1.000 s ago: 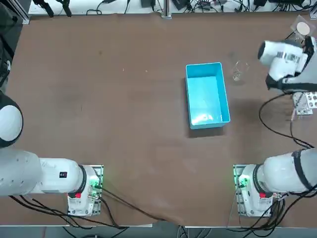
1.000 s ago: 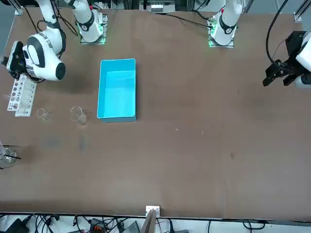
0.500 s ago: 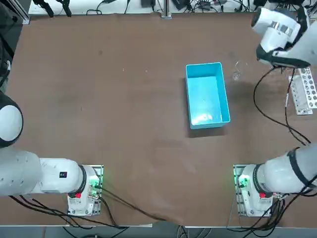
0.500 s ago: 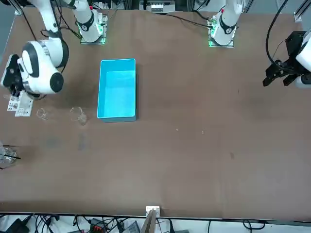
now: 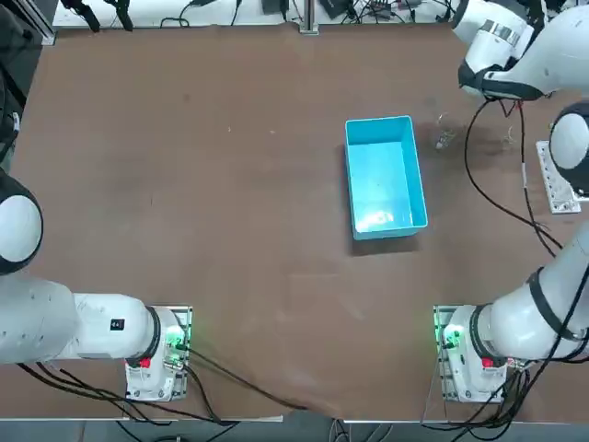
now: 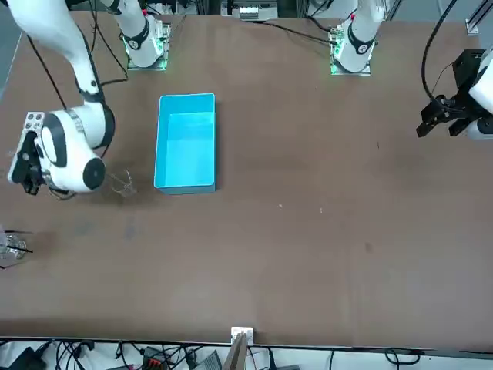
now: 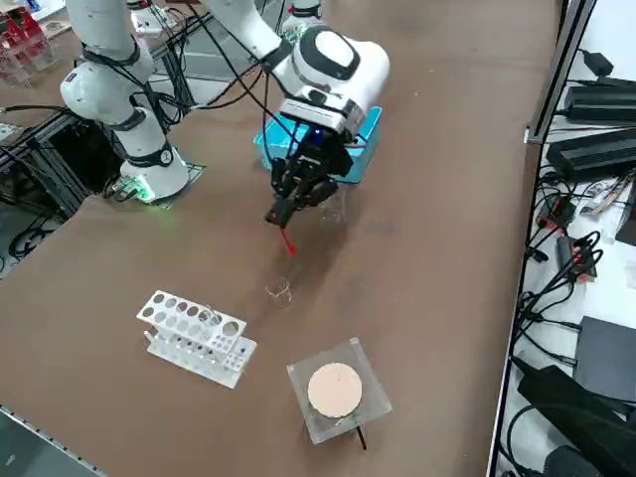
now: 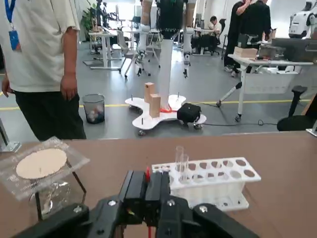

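My right gripper [image 7: 279, 216] hangs above the table's right part, between the blue bin [image 7: 365, 138] and the white test tube rack [image 7: 194, 336]. It is shut on a thin red stick [image 7: 288, 243], which pokes down below the fingertips. In the wrist view the shut fingers [image 8: 133, 191] pinch the red stick [image 8: 147, 174], with the rack [image 8: 213, 176] and two clear tubes [image 8: 181, 157] just beyond. A small glass beaker [image 7: 279, 291] stands on the table below the stick's tip. In the front view the gripper [image 6: 25, 163] sits in front of the rack [image 6: 32, 121].
A second glass beaker [image 7: 333, 205] stands beside the blue bin [image 5: 384, 175]. A clear dish with a tan disc [image 7: 336, 390] rests on a small stand near the table's corner. A person [image 8: 39, 49] stands beyond the table edge, with others farther back.
The right arm has swung away from its base, from over the rack towards the table's far side, and its wrist now faces the rack and the dish.
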### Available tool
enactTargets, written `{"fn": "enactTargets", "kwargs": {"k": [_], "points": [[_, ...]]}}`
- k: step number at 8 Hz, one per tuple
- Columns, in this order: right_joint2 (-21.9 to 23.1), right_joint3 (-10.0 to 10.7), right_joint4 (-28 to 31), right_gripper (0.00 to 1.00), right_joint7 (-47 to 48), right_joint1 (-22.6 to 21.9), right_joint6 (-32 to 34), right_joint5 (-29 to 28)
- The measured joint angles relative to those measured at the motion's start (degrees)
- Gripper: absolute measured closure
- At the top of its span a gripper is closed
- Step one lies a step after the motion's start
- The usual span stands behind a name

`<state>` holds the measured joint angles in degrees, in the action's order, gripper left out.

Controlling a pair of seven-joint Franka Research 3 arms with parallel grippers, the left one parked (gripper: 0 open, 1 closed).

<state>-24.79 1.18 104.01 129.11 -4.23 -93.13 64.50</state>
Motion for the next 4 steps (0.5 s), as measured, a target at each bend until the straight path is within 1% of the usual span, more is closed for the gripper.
{"fn": "enactTargets", "kwargs": {"k": [2, 4], "points": [[-0.8, 0.1, -0.1, 0.98, 1.8, 0.0, 0.0, -0.8], [-2.8, 0.3, 0.2, 0.98, 4.5, 0.1, 0.0, -0.8]]}}
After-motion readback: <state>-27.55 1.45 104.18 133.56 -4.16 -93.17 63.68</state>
